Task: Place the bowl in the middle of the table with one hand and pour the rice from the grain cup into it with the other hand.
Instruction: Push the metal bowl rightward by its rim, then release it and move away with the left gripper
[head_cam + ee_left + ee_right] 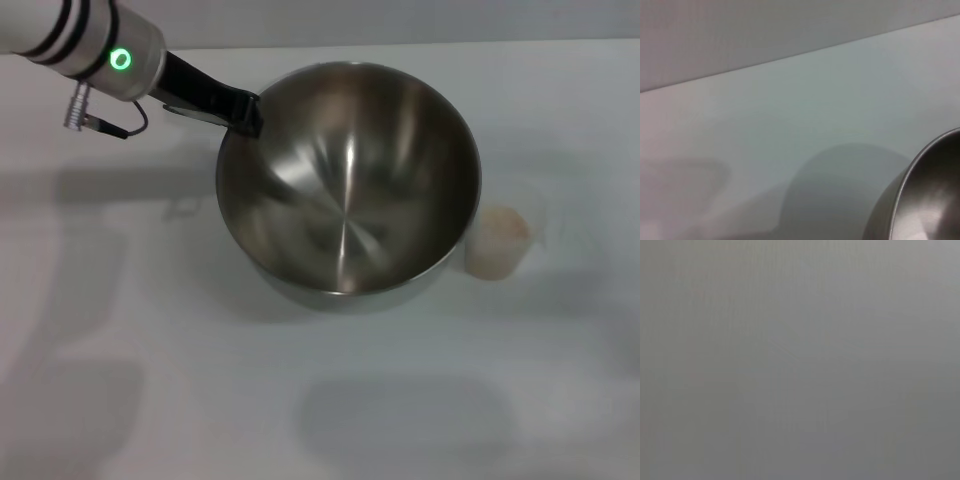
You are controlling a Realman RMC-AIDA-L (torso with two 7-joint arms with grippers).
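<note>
At the bowl's (pixel 350 180) far-left rim, your left end effector (pixel 243 112) is clamped on the steel edge. Across the bowl from that end effector, the grain cup (pixel 497 245) of rice (pixel 503 224) stands on the desk (pixel 120 380), close to the bowl's wall.

A plain grey wall (pixel 740 35) runs behind the work surface.

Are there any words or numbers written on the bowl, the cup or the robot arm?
None can be read.
The bowl: plain shiny steel, no text.
The grain cup: no markings can be made out.
The left arm: only a glowing green ring light, not a letter or number.
</note>
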